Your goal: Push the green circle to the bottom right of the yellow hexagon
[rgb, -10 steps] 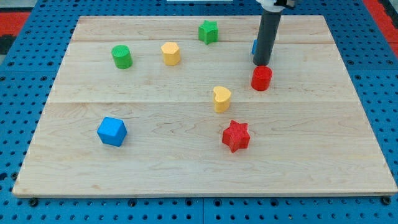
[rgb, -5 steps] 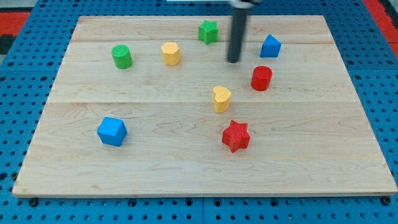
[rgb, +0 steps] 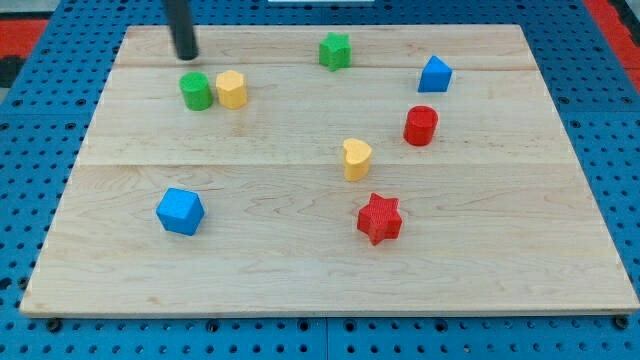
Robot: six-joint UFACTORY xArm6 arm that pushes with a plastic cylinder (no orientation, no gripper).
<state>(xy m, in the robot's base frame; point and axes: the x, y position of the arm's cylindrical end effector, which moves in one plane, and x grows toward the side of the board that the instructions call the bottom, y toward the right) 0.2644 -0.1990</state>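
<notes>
The green circle point(rgb: 196, 91) is a short green cylinder near the view's top left of the wooden board point(rgb: 330, 290). The yellow hexagon point(rgb: 231, 89) stands right beside it on its right, touching or nearly touching. My tip point(rgb: 186, 55) is a dark rod end just above the green circle toward the view's top, a small gap apart from it.
A green star point(rgb: 335, 50) sits at the top middle. A blue block point(rgb: 434, 74) is at the top right, a red cylinder point(rgb: 421, 126) below it. A yellow heart point(rgb: 356, 159), a red star point(rgb: 379, 219) and a blue cube point(rgb: 180, 211) lie lower down.
My tip has swept from the right side near the red cylinder across to the top left. The yellow hexagon has slid left and now stands against the green circle.
</notes>
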